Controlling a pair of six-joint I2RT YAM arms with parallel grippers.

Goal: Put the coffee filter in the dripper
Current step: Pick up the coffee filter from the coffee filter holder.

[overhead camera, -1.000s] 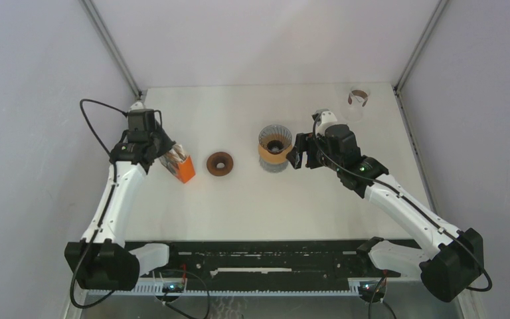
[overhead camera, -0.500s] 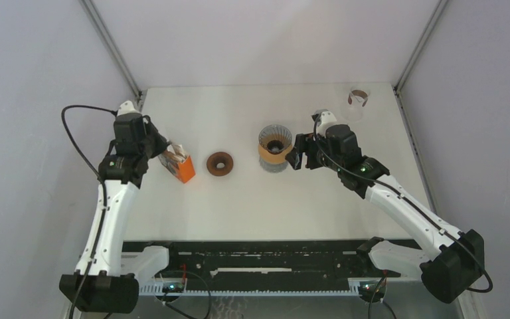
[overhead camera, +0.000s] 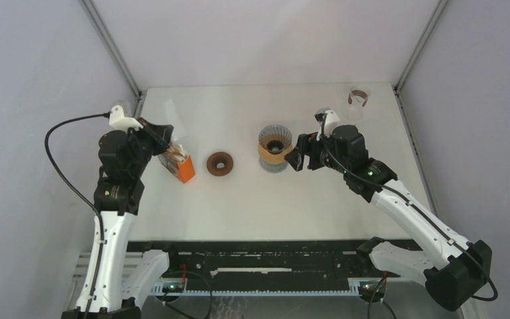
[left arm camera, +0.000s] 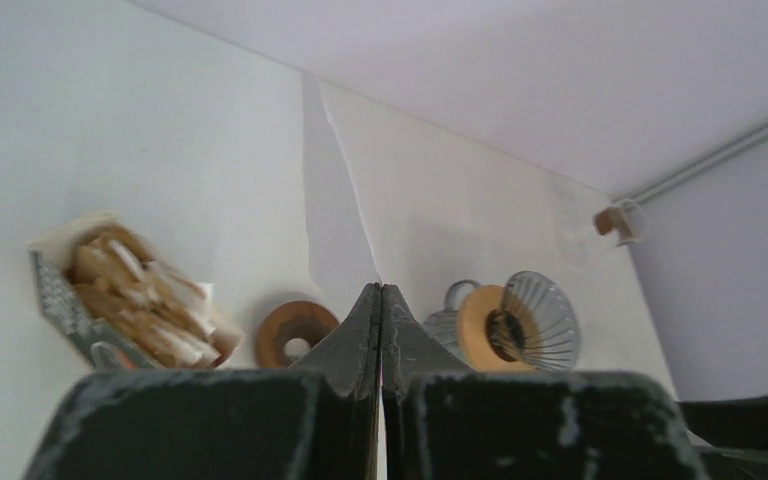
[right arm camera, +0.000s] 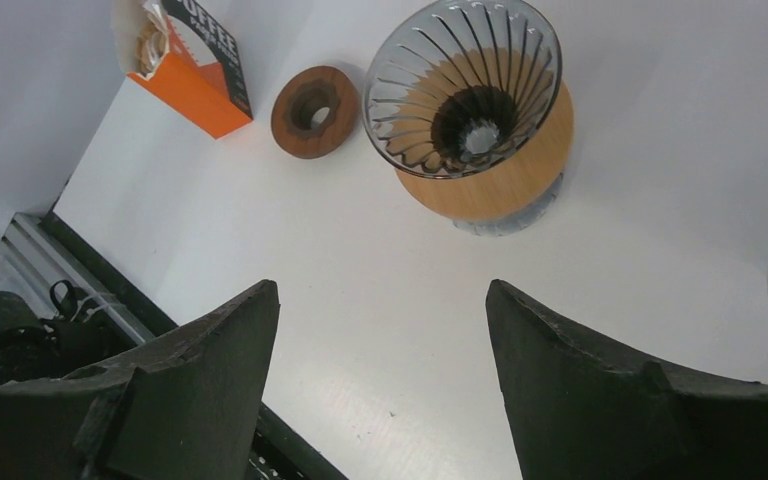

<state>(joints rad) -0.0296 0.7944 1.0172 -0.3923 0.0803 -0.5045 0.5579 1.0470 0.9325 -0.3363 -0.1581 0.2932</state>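
Over the counter (overhead camera: 239,206), the left arm (overhead camera: 114,193) had swung up and back within the last second, rising clear of the orange filter box (overhead camera: 179,166). The right arm (overhead camera: 398,199) had barely shifted. Its right fingers (overhead camera: 296,158) stood spread wide just beside the dripper (overhead camera: 274,147), which held nothing. A white coffee filter (left arm camera: 335,190) had come up with the left arm, pinched at its lower tip between the pressed-together left fingers (left arm camera: 380,310). It was held aloft near the box, well apart from the dripper. The pick looked complete; the carry across to the dripper remained.
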